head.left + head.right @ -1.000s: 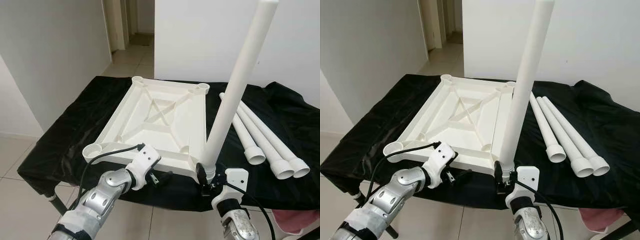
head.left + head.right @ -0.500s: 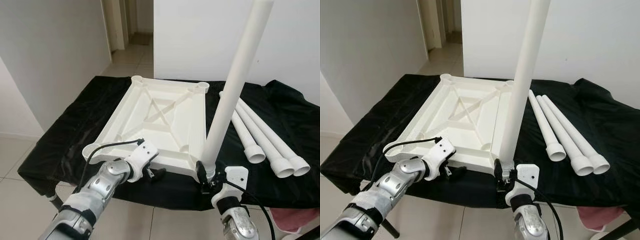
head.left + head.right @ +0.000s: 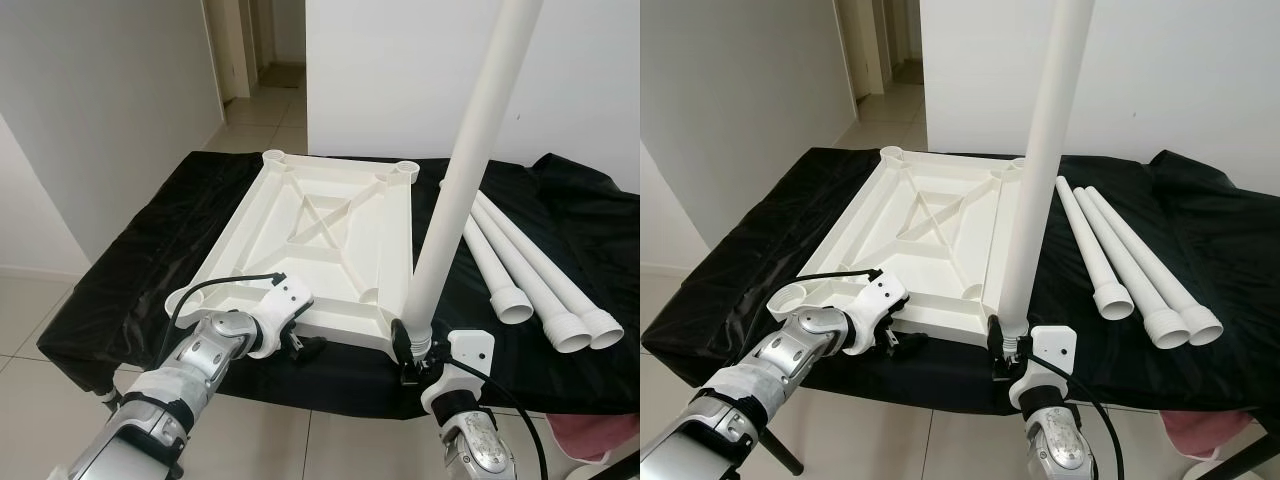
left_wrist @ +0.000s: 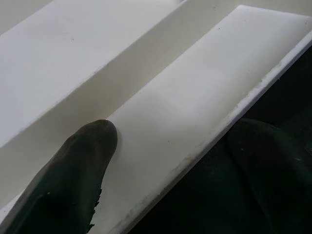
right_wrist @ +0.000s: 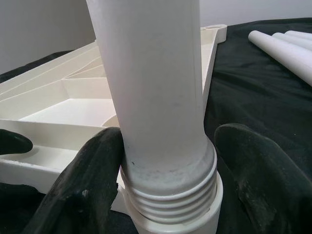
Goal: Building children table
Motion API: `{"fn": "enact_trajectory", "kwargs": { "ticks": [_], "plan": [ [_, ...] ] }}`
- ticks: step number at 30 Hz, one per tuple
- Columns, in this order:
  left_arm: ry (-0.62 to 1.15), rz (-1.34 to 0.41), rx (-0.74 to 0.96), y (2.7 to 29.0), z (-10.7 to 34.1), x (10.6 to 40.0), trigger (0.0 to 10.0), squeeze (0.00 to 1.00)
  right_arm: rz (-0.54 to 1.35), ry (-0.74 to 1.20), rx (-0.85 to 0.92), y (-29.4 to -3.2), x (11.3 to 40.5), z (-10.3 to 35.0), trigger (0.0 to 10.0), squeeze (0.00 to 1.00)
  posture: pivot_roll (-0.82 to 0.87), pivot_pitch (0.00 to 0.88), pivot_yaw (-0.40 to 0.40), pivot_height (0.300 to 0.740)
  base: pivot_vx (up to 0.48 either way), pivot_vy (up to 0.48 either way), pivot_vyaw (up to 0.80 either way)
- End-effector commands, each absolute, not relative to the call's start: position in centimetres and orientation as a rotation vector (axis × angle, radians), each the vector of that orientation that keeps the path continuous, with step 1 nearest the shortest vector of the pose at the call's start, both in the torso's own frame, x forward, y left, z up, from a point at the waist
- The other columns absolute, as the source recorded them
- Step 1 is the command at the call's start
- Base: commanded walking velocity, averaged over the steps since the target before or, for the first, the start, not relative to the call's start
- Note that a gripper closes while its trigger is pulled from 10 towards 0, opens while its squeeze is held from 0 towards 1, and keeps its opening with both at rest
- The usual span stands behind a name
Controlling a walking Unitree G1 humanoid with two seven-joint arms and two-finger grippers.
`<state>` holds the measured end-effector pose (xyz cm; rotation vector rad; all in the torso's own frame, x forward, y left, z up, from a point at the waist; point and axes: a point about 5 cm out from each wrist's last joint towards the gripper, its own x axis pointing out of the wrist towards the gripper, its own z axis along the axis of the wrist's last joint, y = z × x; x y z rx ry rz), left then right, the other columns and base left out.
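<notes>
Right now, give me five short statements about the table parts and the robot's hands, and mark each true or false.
1. The tabletop lies underside up on the black cloth. True.
2. Three loose legs lie right of it. True.
3. The right hand holds a leg lying flat. False: it stands upright at the near right corner socket.
4. The left hand is at the tabletop's far edge. False: the near edge.
5. All four sockets hold legs. False: just one.

Tabletop [image 3: 310, 240] lies inverted on the desk [image 3: 130, 270]. One leg [image 3: 460, 180] stands upright at its near right corner. Three legs [image 3: 530, 270] lie side by side to the right.
</notes>
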<state>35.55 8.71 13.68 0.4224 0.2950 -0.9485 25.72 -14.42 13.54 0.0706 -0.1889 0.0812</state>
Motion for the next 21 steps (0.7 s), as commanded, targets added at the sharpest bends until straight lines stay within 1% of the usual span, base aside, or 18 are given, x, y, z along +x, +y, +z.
{"fn": "enact_trajectory", "kwargs": {
  "ticks": [1,6,17,18,19,21],
  "plan": [
    [0.354,-0.971,0.413,9.26,12.71,35.29,0.0,0.0,0.078,-0.181,0.071,-14.37,25.72,13.22,10.0,0.0,-0.08,0.091,0.071,0.74,0.0,0.0,0.0],
    [0.343,-0.932,0.392,9.25,12.87,35.58,0.0,0.0,0.079,-0.182,0.071,-14.35,25.88,13.23,10.0,0.0,-0.07,0.091,0.069,0.74,0.0,0.0,0.0],
    [0.33,-0.925,0.377,8.79,12.86,35.47,0.0,0.0,0.081,-0.185,0.071,-14.22,26.13,13.26,10.0,0.0,-0.07,0.091,0.069,0.74,0.0,0.0,0.0],
    [0.332,-0.93,0.387,8.75,12.84,35.46,1.8,0.0,0.082,-0.185,0.07,-14.21,26.13,13.24,10.0,0.0,-0.07,0.093,0.069,0.74,0.0,0.0,0.0],
    [0.334,-0.939,0.396,8.7,12.85,35.43,10.0,0.0,0.082,-0.185,0.07,-14.19,26.1,13.24,10.0,0.0,-0.07,0.094,0.071,0.74,0.0,0.0,0.0],
    [0.335,-0.946,0.401,8.66,12.85,35.42,10.0,0.0,0.082,-0.185,0.07,-14.18,26.08,13.23,10.0,0.0,-0.07,0.094,0.071,0.74,0.0,0.0,0.0]
  ]
}}
